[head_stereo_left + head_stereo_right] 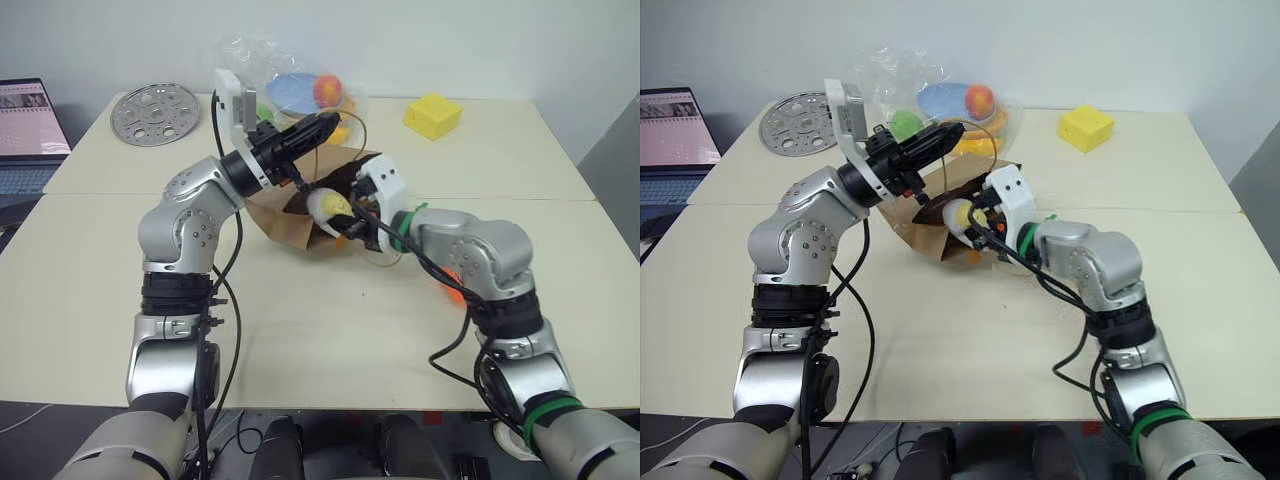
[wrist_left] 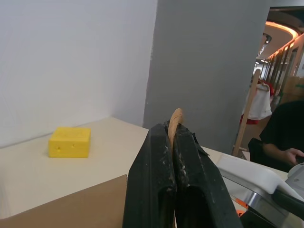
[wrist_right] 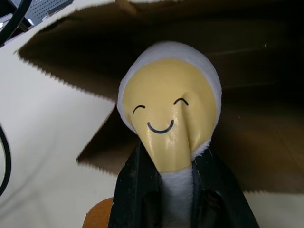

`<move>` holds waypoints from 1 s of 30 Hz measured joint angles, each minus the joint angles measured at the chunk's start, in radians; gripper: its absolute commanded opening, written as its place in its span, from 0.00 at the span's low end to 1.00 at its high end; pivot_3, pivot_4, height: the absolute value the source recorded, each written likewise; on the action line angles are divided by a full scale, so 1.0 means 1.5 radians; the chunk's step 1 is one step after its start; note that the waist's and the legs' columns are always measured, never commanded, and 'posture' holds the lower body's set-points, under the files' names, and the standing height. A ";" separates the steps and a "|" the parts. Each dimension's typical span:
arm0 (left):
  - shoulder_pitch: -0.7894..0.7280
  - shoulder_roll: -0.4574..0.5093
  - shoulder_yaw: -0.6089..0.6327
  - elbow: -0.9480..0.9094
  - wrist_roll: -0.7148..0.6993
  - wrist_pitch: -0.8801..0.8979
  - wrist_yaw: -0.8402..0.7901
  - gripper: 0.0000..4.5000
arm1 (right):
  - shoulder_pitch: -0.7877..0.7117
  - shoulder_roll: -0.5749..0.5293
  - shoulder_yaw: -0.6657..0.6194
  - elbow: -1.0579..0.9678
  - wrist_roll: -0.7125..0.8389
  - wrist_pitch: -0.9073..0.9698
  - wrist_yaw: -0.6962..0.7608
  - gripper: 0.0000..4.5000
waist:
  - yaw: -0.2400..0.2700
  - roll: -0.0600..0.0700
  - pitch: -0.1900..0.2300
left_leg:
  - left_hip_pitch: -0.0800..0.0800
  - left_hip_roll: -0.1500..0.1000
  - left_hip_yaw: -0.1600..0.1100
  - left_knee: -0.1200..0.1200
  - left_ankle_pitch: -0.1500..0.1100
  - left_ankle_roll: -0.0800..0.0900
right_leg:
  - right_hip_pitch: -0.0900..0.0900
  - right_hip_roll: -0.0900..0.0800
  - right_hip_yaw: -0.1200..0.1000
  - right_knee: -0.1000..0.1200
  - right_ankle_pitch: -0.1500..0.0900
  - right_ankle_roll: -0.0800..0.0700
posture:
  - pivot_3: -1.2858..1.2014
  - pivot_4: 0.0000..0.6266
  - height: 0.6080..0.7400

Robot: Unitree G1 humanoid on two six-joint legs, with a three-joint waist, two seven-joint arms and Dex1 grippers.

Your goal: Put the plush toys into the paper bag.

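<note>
The left gripper (image 1: 325,124) is clenched on the brown kraft paper bag's (image 1: 290,222) twisted handle (image 2: 175,122), raised. The right gripper (image 3: 178,166) grasps the white plush egg with smiling yellow yolk (image 3: 170,114) at the bag's mouth, four o'clock side. No legible writing.

Pale surface (image 1: 300,340), seam across it. White wall (image 1: 450,40) at 12 o'clock. Laptop (image 1: 25,130) at 10, grey wall (image 1: 615,160) at 2. Grey pillar (image 2: 209,71), lit corridor (image 2: 285,42) beyond.
</note>
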 measured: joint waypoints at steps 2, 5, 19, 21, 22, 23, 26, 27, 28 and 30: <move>0.003 -0.002 0.000 -0.010 -0.004 0.002 0.001 0.00 | -0.011 0.022 -0.006 0.027 -0.008 -0.016 -0.013 0.06 | 0.000 0.000 0.000 | 0.000 0.000 0.000 0.000 0.000 0.000 | 0.000 0.000 0.000 0.000 0.000 0.000 | 0.52 0.24 1.00; 0.005 -0.009 0.000 -0.017 -0.017 0.009 0.001 0.00 | -0.031 0.058 -0.018 0.084 -0.027 -0.056 -0.035 0.06 | 0.001 0.000 0.000 | 0.000 0.000 0.000 0.000 0.000 0.000 | 0.000 0.000 0.000 0.000 0.000 0.000 | 0.52 0.24 1.00; 0.008 -0.005 0.004 -0.038 -0.052 0.045 -0.001 0.00 | -0.039 0.166 -0.045 0.261 -0.076 -0.249 -0.075 0.22 | -0.002 0.000 0.000 | 0.000 0.000 0.000 0.000 0.000 0.000 | 0.000 0.000 0.000 0.000 0.000 0.000 | 0.52 0.24 1.00; 0.010 -0.004 0.004 -0.039 -0.053 0.045 -0.001 0.00 | -0.039 0.165 -0.045 0.261 -0.076 -0.255 -0.070 0.36 | -0.002 0.000 0.000 | 0.000 0.000 0.000 0.000 0.000 0.000 | 0.000 0.000 0.000 0.000 0.000 0.000 | 0.52 0.24 1.00; 0.011 -0.003 0.004 -0.039 -0.053 0.045 -0.001 0.00 | -0.038 0.163 -0.046 0.258 -0.075 -0.255 -0.065 0.44 | -0.002 0.000 0.000 | 0.000 0.000 0.000 0.000 0.000 0.000 | 0.000 0.000 0.000 0.000 0.000 0.000 | 0.52 0.24 1.00; 0.011 -0.002 0.004 -0.039 -0.053 0.045 -0.001 0.00 | -0.036 0.162 -0.046 0.256 -0.074 -0.255 -0.059 0.53 | -0.002 0.000 0.000 | 0.000 0.000 0.000 0.000 0.000 0.000 | 0.000 0.000 0.000 0.000 0.000 0.000 | 0.52 0.24 1.00; 0.011 -0.002 0.005 -0.039 -0.053 0.045 -0.002 0.00 | -0.030 0.157 -0.044 0.249 -0.075 -0.255 -0.050 0.78 | -0.002 0.000 0.000 | 0.000 0.000 0.000 0.000 0.000 0.000 | 0.000 0.000 0.000 0.000 0.000 0.000 | 0.52 0.24 1.00; 0.011 -0.002 0.005 -0.039 -0.052 0.044 -0.002 0.00 | -0.028 0.153 -0.043 0.246 -0.075 -0.255 -0.047 0.85 | -0.002 0.000 0.000 | 0.000 0.000 0.000 0.000 0.000 0.000 | 0.000 0.000 0.000 0.000 0.000 0.000 | 0.52 0.24 1.00; 0.011 -0.002 0.004 -0.039 -0.052 0.044 -0.003 0.00 | -0.021 0.145 -0.041 0.229 -0.075 -0.251 -0.042 0.93 | -0.002 0.000 0.000 | 0.000 0.000 0.000 0.000 0.000 0.000 | 0.000 0.000 0.000 0.000 0.000 0.000 | 0.52 0.24 1.00; 0.012 -0.001 0.004 -0.037 -0.051 0.042 -0.004 0.00 | -0.007 0.124 -0.038 0.187 -0.074 -0.243 -0.029 0.99 | 0.000 0.000 0.000 | 0.000 0.000 0.000 0.000 0.000 0.000 | 0.000 0.000 0.000 0.000 0.000 0.000 | 0.52 0.24 1.00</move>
